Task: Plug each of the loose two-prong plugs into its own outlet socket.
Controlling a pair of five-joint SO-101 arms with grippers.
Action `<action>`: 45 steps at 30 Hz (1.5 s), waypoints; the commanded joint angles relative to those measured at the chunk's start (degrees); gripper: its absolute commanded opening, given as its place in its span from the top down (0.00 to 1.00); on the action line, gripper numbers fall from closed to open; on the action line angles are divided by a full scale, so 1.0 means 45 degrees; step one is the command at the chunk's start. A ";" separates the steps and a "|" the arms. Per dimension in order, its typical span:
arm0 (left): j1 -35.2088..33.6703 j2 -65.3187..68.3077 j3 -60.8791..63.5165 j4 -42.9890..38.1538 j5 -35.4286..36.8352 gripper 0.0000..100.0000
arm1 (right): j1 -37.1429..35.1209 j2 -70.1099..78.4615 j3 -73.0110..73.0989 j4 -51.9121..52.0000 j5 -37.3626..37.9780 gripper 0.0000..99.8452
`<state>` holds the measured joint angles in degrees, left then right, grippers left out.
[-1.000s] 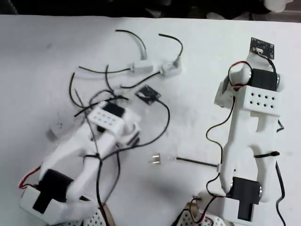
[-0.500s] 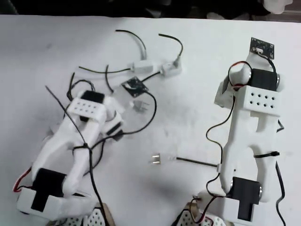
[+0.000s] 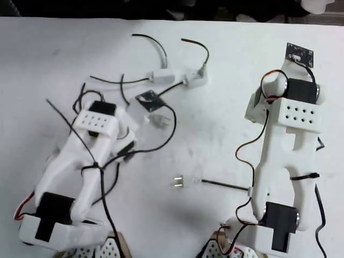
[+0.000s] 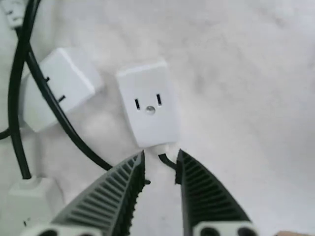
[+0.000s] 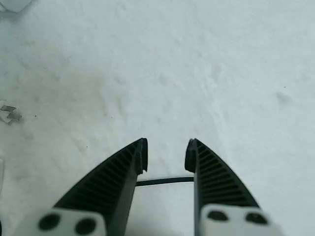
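A white outlet socket (image 4: 150, 108) lies face up just ahead of my left gripper (image 4: 161, 160). The gripper is narrowly open, and the socket's short black cord stub (image 4: 166, 160) lies between its tips. A second white outlet block (image 4: 59, 88) sits beside the first, under a black cable (image 4: 19, 98). In the high view, one loose two-prong plug (image 3: 159, 121) lies by the left arm (image 3: 97, 121). Another plug (image 3: 178, 181), with a thin wire, lies mid-table. Two white outlet pieces (image 3: 161, 75) (image 3: 196, 80) lie farther back. My right gripper (image 5: 166, 156) is open over bare table, a black wire (image 5: 165, 181) crossing between its fingers.
Black cables loop around the left arm (image 3: 161, 140) and over the table at the back left (image 3: 86, 99). The right arm (image 3: 285, 140) lies stretched along the right side. A small plug (image 5: 9, 113) shows at the edge of the right wrist view. The table's far edge (image 3: 172, 19) runs along the back.
The left arm has swung to the left and slightly towards the back, dragging its cables along. The plug beside it has come into sight. The right arm has not moved.
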<state>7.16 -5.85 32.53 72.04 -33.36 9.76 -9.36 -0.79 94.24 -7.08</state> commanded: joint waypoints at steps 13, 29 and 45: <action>-0.0479 -0.0049 0.1309 -0.3907 0.1368 0.82 | -0.0772 -0.0518 -0.0020 -0.0049 0.0117 0.87; 0.0459 0.0010 0.1426 -0.3184 0.0781 0.79 | -0.0772 -0.0518 -0.0020 -0.0049 0.0117 0.87; 0.2823 -0.0029 0.1797 -0.2735 0.1368 0.91 | -0.0733 -0.0518 -0.0020 -0.0049 0.0117 0.87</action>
<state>18.24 -6.73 40.44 59.38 -27.74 6.68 -9.36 -0.53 94.24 -7.08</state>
